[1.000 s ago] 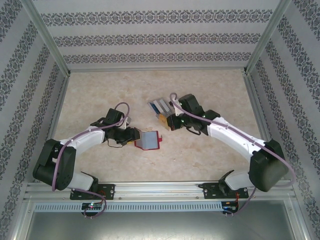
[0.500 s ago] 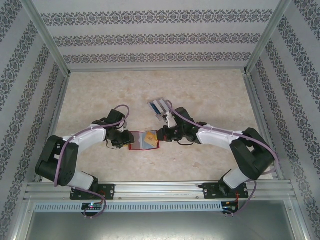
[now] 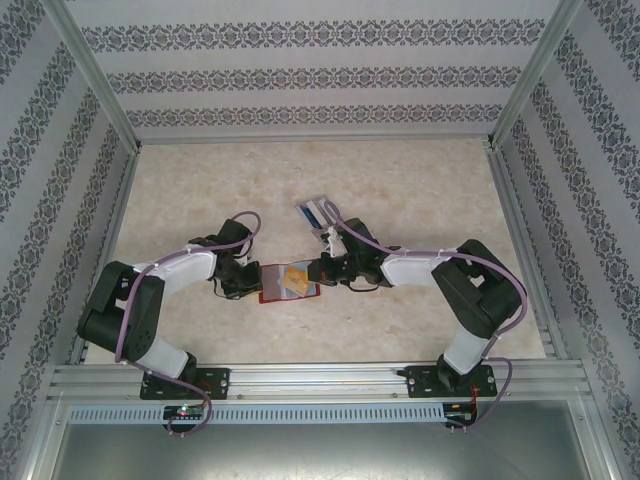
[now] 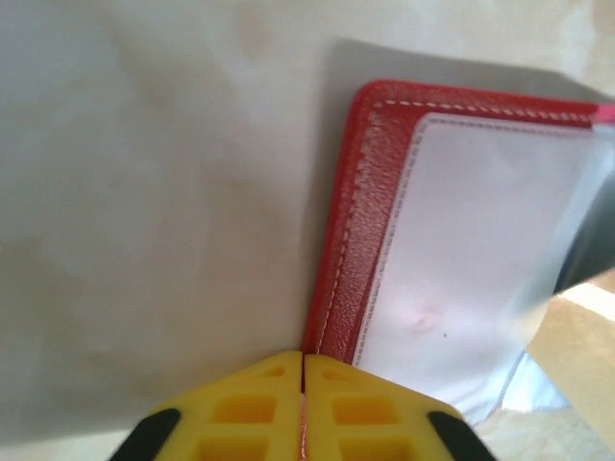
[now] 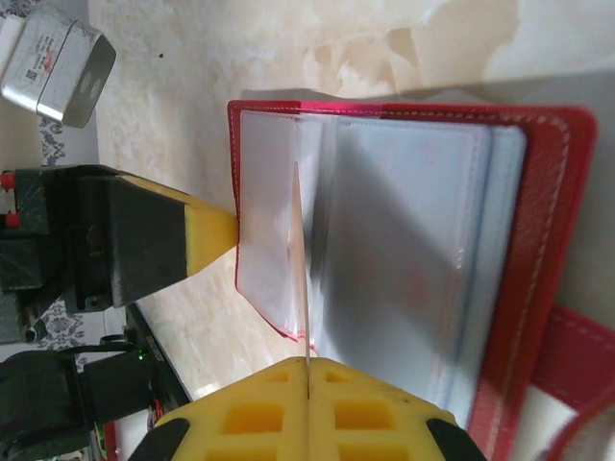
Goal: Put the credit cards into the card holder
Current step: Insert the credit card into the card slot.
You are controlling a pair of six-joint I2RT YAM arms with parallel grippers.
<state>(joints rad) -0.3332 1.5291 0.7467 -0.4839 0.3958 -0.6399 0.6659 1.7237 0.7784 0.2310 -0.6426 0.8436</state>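
Note:
The card holder (image 3: 275,288), a red wallet, lies open on the table between the two arms, clear inner pockets facing up (image 5: 404,250). My left gripper (image 3: 252,277) is shut on its left edge; the yellow fingertips pinch the red stitched border (image 4: 338,288). My right gripper (image 3: 318,270) is shut on an orange-yellow credit card (image 3: 296,275) held over the open wallet. In the right wrist view the card (image 5: 304,279) shows edge-on, its far end among the clear pocket sleeves. Other credit cards, blue and pale, stand in a clear tray (image 3: 318,213).
The slotted tray sits just behind the right gripper. Aluminium posts and patterned walls close the table on three sides. The left gripper's finger (image 5: 207,235) shows right beside the wallet's far edge in the right wrist view. Open tabletop lies behind and in front.
The left gripper has closed on the wallet's left edge. The right arm has carried the orange card from the tray down over the open wallet and pushed it leftward.

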